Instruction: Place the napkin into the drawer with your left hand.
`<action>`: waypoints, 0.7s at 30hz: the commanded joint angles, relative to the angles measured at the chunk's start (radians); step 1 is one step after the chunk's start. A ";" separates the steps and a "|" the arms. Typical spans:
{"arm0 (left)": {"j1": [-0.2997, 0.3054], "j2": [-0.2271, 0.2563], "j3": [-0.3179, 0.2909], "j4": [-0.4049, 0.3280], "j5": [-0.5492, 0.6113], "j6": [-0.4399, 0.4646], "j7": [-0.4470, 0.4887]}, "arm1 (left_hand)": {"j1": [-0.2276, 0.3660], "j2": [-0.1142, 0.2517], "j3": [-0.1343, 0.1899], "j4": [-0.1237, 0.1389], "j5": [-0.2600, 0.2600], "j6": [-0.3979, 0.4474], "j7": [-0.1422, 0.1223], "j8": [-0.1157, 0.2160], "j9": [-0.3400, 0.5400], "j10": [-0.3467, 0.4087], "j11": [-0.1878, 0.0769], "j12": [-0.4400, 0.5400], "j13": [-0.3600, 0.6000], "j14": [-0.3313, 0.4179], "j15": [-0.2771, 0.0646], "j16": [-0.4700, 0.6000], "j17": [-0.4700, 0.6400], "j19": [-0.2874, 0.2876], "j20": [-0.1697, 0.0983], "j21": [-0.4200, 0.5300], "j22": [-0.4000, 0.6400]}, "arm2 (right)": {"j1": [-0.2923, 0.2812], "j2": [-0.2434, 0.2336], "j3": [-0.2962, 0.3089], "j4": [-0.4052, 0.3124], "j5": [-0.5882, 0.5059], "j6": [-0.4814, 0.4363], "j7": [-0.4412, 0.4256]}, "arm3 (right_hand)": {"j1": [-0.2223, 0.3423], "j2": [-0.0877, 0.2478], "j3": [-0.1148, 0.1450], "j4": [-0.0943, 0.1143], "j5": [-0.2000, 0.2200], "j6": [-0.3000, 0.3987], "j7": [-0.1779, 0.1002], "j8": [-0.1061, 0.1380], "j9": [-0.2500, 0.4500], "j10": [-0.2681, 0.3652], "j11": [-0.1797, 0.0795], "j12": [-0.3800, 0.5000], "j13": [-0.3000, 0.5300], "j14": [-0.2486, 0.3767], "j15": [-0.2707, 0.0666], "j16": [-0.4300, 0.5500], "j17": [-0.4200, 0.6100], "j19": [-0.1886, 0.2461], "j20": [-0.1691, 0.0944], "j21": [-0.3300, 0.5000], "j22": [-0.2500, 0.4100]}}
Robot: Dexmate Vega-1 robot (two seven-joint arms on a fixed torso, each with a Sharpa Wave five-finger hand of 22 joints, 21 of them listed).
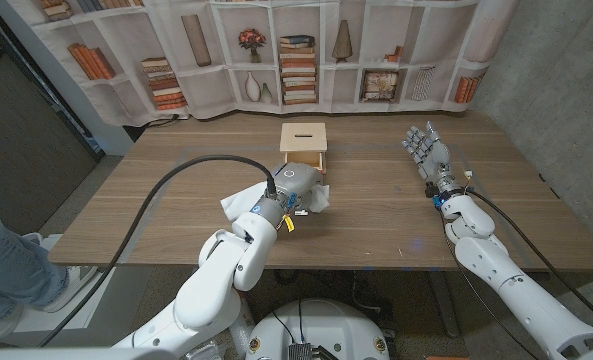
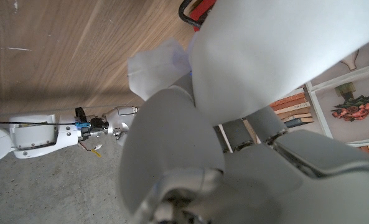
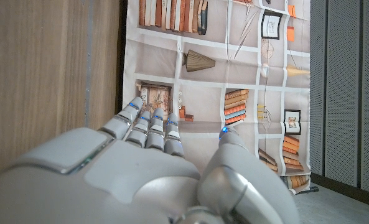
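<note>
Right by the drawer (image 1: 304,158) | left robot hand (image 1: 294,187) looks clamped on napkin (image 1: 244,204) | right robot hand (image 1: 426,153) spread, idle | next up, probably: drop it inside

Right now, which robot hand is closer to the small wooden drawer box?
Left. The left robot hand is holding the white napkin directly in front of the wooden drawer box. The right robot hand stands apart, off to the box's right.

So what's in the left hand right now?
The white napkin is held up in the left hand, sticking out on both sides, just in front of the small wooden drawer box. The fingers grip it.
</note>
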 commanded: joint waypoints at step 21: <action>0.012 -0.020 -0.099 -0.031 -0.035 -0.053 0.017 | -0.011 0.003 -0.004 0.001 0.002 0.009 -0.010 0.010 -0.003 0.013 -0.013 -0.011 0.016 0.042 -0.132 -0.002 0.017 -0.010 -0.053 0.024 0.001 | 0.005 0.006 -0.001 0.006 0.003 0.001 0.004 | 0.009 0.006 0.004 -0.005 0.001 0.005 -0.002 0.001 0.004 0.009 0.000 -0.005 0.004 0.006 0.005 0.001 0.005 0.003 -0.012 0.003 0.002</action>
